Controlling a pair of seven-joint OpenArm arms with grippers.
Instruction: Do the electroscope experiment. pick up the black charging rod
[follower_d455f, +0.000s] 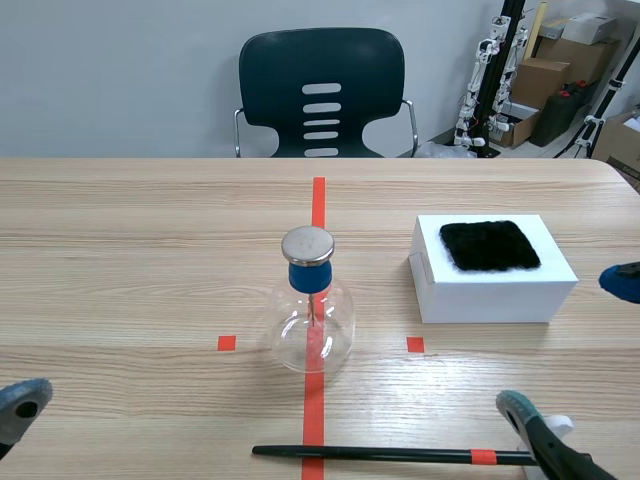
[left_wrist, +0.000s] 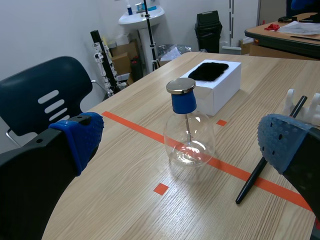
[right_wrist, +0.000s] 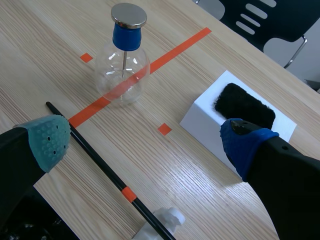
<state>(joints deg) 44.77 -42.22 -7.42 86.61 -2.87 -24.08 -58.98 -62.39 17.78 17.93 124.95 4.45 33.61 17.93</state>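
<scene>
Well, the black charging rod (follower_d455f: 390, 455) lies flat on the desk (follower_d455f: 120, 260), close to the near edge. It is long, thin and straight, like a stick. It is black all over, but it has one small orange-red band (follower_d455f: 483, 457) near its right end. It runs along the near edge and crosses the red tape line in the middle. Its right end rests on a small white holder (right_wrist: 170, 216), toward the near right corner. Nothing grips the rod.

The right gripper (right_wrist: 146, 142) hangs over that end of the rod. Its jaws are wide apart and hold nothing. One finger has a grey-green pad (right_wrist: 47, 140) and the other a blue pad (right_wrist: 244, 145). The rod passes just beside the grey-green pad; I cannot tell if they touch.

The left gripper (left_wrist: 183, 142) is by the near left corner of the desk. Its jaws are wide apart too and hold nothing.

The electroscope (follower_d455f: 312, 310) stands in the middle of the desk, on the tape line. It is a round clear glass flask with a blue stopper and a shiny metal disc on top. A white box (follower_d455f: 490, 290) sits toward the right edge, and a black furry pad (follower_d455f: 490, 246) lies on top of it. A dark chair (follower_d455f: 320, 85) stands behind the far edge.
</scene>
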